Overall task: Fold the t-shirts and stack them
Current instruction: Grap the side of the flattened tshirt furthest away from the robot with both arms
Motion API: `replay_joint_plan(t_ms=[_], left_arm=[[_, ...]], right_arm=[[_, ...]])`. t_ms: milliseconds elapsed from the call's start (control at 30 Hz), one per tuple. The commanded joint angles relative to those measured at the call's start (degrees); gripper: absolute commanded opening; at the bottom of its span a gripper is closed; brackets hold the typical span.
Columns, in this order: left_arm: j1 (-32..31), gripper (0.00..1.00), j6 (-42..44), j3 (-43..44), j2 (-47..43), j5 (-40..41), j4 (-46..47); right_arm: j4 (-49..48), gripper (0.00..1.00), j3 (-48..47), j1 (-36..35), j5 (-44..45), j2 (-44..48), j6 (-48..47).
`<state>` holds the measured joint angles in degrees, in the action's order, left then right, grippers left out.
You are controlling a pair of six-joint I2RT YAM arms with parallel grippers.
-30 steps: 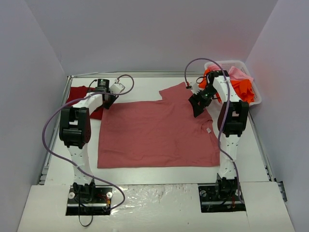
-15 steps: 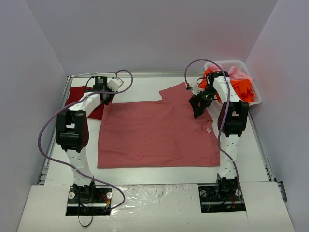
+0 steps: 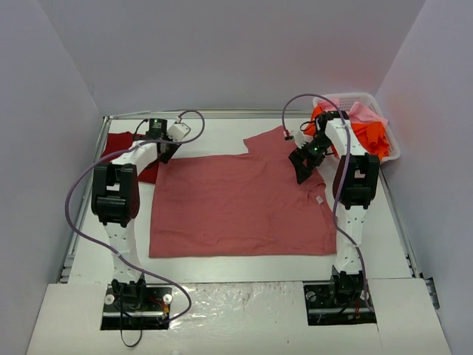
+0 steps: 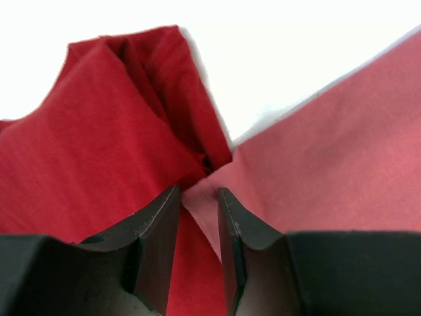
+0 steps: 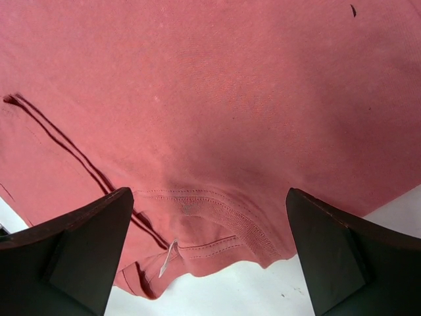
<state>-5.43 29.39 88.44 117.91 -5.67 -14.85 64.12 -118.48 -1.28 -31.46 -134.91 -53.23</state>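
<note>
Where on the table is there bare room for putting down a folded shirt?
Bare table: the far strip between the dark crimson t-shirt and the sleeve of the rose-red t-shirt; the near strip in front of it; a band on its right. Crowded: the far right corner, with the full white basket.

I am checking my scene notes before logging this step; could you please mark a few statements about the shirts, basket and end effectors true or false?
The rose-red t-shirt lies spread flat on the table. True.
The white basket is empty. False: it holds an orange shirt and a pink shirt.
The right end effector is open above the rose-red t-shirt's collar. True.
The dark crimson t-shirt is in the basket. False: it lies on the table, far left.
</note>
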Motion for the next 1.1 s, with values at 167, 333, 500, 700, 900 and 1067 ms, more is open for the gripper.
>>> replay_joint_plan(t_ms=[167, 333, 500, 700, 900, 1067], left_arm=[[0.68, 0.31, 0.14, 3.05, 0.83, 1.36, -1.76], [0.6, 0.23, 0.14, 2.52, -0.13, 0.23, -2.46], [0.69, 0.03, 0.49, 0.5, -2.24, 0.13, -2.02], [0.6, 0.02, 0.41, -1.69, -5.4, 1.63, -1.23], [0.51, 0.02, -1.35, -2.31, -9.71, 1.63, -2.89], [-0.28, 0.02, -0.91, -3.63, -12.7, 2.15, -4.04]], right_arm=[[3.38, 1.0, 1.14, -0.48, 0.0, 0.09, -1.08], [3.56, 1.0, 1.23, -0.39, 0.0, 0.26, -0.91], [3.56, 0.95, 1.14, -0.39, -0.18, 0.79, -0.82], [3.56, 0.88, 0.62, -0.39, -0.18, 1.67, -0.38], [2.86, 0.87, -4.65, 0.4, -0.44, 2.64, 1.54], [-1.53, 0.92, -13.79, 0.58, -2.11, -0.52, 6.2]])
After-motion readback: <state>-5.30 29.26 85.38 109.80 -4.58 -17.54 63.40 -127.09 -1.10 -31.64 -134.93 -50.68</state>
